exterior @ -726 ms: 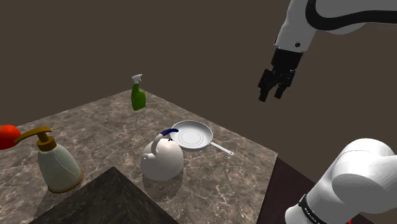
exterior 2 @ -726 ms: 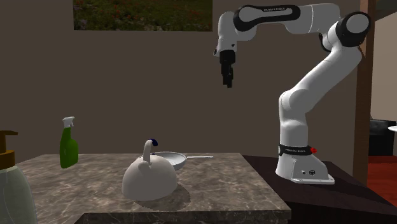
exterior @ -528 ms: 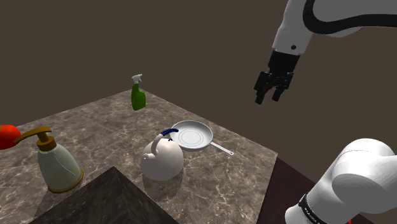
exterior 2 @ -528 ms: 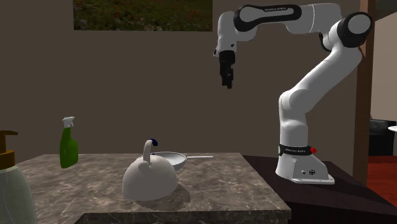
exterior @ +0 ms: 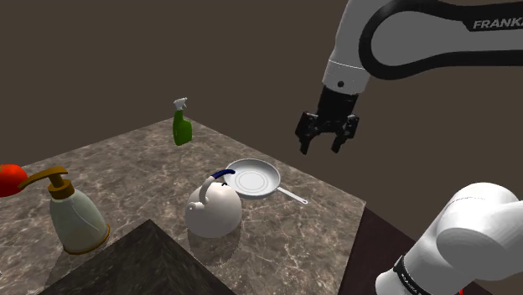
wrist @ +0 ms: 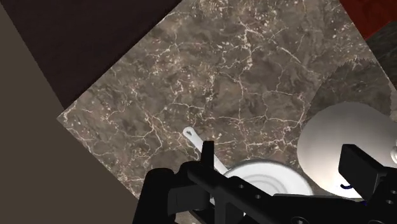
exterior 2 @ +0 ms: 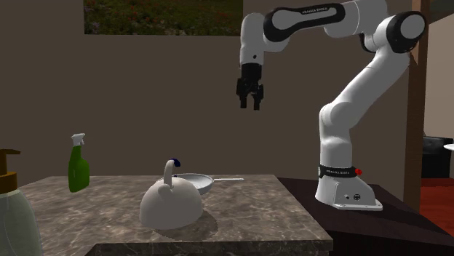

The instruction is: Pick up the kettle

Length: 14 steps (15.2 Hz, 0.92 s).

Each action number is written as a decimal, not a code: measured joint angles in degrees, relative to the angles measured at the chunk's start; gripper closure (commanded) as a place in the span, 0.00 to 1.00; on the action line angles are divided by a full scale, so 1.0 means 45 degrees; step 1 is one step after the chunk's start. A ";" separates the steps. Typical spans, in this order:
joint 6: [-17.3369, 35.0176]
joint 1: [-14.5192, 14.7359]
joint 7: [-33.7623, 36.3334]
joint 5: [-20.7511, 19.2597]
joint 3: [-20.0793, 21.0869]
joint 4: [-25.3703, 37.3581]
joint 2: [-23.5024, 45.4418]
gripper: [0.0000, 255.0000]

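1. My gripper hangs high above the counter, fingers wide apart and empty, ready to straddle a handle.
2. The kettle stands upright just beside the pan, well below me.

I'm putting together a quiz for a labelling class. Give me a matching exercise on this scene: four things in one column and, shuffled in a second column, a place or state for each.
Column one
1. rounded white kettle
2. green spray bottle with a white trigger
3. round white frying pan
4. black two-finger gripper

Column two
A. in the air above the dark marble counter, fingers apart
B. upright near the counter's far corner
C. lying flat, thin handle towards the shoulder view's right
D. in front of the pan in the shoulder view

Pairs: 1-D, 2-B, 3-C, 4-A
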 measured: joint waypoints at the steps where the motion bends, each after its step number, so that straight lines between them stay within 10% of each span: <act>1: 0.0406 -0.0059 0.0620 0.0167 0.0410 -0.0034 0.0286 0.00; 8: 0.2595 -0.0957 0.5150 0.0445 0.3236 0.1107 0.3025 0.00; 14: 0.3886 -0.2284 0.9596 -0.1040 0.5577 0.3000 0.6129 0.00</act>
